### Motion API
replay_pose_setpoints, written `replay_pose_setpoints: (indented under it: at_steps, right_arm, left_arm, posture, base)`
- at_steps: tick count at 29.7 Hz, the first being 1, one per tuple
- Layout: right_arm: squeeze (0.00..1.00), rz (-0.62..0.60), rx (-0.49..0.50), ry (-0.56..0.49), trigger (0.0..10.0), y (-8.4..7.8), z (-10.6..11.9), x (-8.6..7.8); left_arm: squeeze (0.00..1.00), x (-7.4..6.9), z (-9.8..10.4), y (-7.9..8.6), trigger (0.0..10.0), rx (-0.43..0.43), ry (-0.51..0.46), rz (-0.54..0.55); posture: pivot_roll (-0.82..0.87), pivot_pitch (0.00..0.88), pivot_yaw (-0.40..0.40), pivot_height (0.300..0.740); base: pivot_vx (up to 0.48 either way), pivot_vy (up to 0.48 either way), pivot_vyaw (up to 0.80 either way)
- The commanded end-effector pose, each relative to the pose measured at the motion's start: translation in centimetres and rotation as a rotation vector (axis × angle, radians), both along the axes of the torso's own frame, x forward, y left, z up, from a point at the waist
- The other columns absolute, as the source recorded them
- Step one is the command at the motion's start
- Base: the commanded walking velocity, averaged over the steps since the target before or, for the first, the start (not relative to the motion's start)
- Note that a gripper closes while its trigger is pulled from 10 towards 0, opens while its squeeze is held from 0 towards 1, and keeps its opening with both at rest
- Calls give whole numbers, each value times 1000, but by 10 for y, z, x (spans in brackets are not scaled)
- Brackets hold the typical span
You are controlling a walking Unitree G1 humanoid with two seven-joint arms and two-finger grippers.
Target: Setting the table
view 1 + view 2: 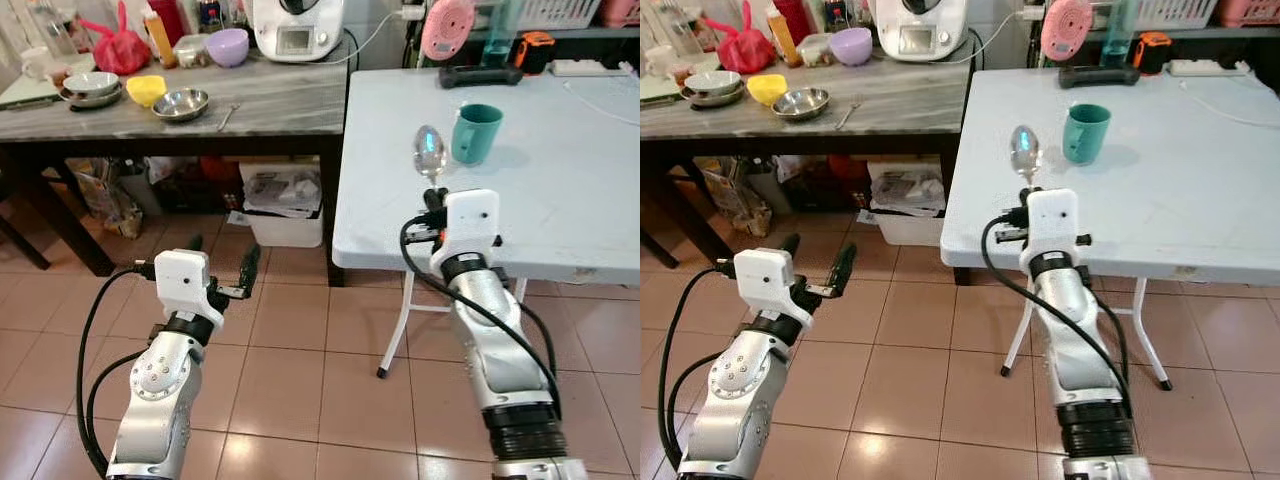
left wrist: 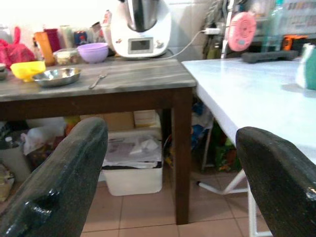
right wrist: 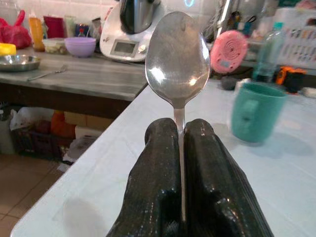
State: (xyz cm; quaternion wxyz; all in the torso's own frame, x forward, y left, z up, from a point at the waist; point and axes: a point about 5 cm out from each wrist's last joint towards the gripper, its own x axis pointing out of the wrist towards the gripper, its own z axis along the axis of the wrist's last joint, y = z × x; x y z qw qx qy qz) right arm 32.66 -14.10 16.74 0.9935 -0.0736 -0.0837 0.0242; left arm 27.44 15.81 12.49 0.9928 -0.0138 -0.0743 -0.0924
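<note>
Clamping a spoon (image 3: 177, 59) upright, the right gripper (image 3: 180, 143) hovers over the white table's (image 1: 560, 190) edge, a green mug (image 1: 475, 133) at one o'clock; the left gripper (image 1: 222, 262) hangs open above the floor.

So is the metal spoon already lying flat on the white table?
No, the shiny metal spoon stands bowl-up, its handle clamped between the right gripper's shut jaws above the white folding table.

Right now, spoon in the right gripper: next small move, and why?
Probably carry the spoon forward and lower it beside the mug. The right gripper pinches its handle at the white table's near edge, bowl upright.
</note>
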Motion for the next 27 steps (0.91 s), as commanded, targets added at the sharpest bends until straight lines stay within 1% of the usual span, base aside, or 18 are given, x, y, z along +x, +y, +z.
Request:
replay_pose_setpoints:
  at_steps: [1, 16, 25, 27]
  right_arm:
    - [0, 25, 6, -23, 10000, 9, 5, 2]
    - [0, 20, 1, -25, 10000, 8, 4, 1]
    - [0, 14, 0, -23, 10000, 6, 4, 2]
    - [0, 14, 0, -23, 10000, 7, 4, 2]
  left_arm:
    - [0, 0, 3, 4, 10000, 3, -14, 5]
    - [0, -2, 0, 2, 10000, -12, 1, -5]
    - [0, -2, -1, 2, 10000, -10, 4, -9]
    - [0, -2, -1, 2, 10000, -10, 4, -10]
  posture:
    - [-101, 30, 98, 740]
    - [-101, 32, 96, 740]
    - [-106, 34, 97, 740]
    - [-106, 34, 97, 740]
  base:
    - [446, 0, 0]
    - [437, 0, 0]
    - [0, 0, 0]
    - [0, 328, 0]
